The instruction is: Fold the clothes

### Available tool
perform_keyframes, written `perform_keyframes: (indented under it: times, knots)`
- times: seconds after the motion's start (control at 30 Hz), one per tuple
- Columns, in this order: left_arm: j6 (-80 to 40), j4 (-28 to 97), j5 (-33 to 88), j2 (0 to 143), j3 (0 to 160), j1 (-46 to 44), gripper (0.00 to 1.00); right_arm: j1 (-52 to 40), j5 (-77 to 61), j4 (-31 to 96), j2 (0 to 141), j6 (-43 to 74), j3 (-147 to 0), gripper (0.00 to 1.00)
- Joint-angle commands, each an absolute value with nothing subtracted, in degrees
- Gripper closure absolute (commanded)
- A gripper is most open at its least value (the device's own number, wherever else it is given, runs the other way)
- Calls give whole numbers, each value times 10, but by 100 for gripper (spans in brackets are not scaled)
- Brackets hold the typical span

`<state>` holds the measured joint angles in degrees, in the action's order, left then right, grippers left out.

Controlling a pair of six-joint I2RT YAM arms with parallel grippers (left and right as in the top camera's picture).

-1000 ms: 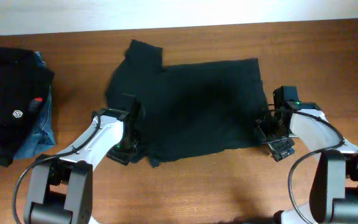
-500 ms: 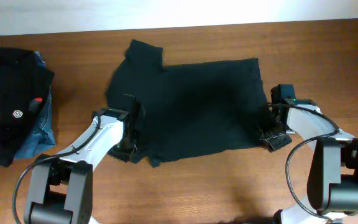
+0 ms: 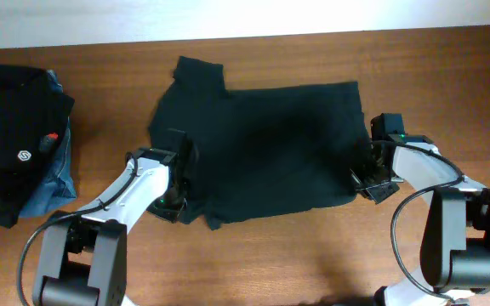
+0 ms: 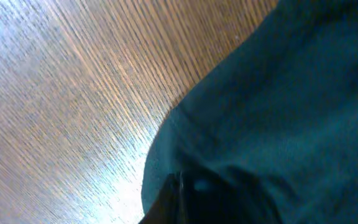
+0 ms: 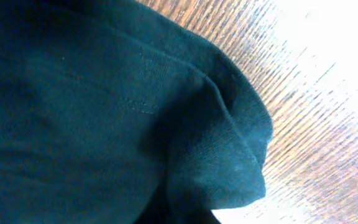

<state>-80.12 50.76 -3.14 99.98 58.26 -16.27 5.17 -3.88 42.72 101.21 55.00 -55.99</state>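
Left claw point(image 3: 173, 202) clenched on lower-left hem of black T-shirt point(image 3: 270, 144), my right claw point(image 3: 371, 185) clenched on its lower-right corner, shirt spread flat mid-frame on table point(image 3: 296, 255)

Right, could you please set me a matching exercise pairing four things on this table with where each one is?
1. plain black short-sleeved T-shirt
2. black garment with a small white round logo
3. blue denim piece
4. right pincer

A. peeking out beneath another garment
B. at the T-shirt's right near corner
C. spread across the middle of the wooden table
D. topping the pile at the left end

Pairs: 1-C, 2-D, 3-A, 4-B.
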Motion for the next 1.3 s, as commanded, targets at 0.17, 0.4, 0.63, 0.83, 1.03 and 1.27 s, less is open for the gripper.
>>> perform_keyframes:
  times: [0.17,0.4,0.63,0.83,1.03,1.27]
  knots:
    - [-803,510,-5,1004,578,-158,5,48,-21,411,1050,542,-538,63]
    - [-803,495,8,1004,578,-154,6,48,-25,418,1050,516,-538,55]
    - [-803,492,17,1004,544,-138,30,48,-27,437,1050,511,-538,55]
    - [-803,407,-11,1004,451,-115,35,48,-23,427,1050,508,-538,55]
    - [-801,351,-12,1004,418,-70,54,48,-23,420,1050,508,-538,55]
    - [-801,345,-15,1004,417,-69,96,48,-23,416,1050,508,-538,56]
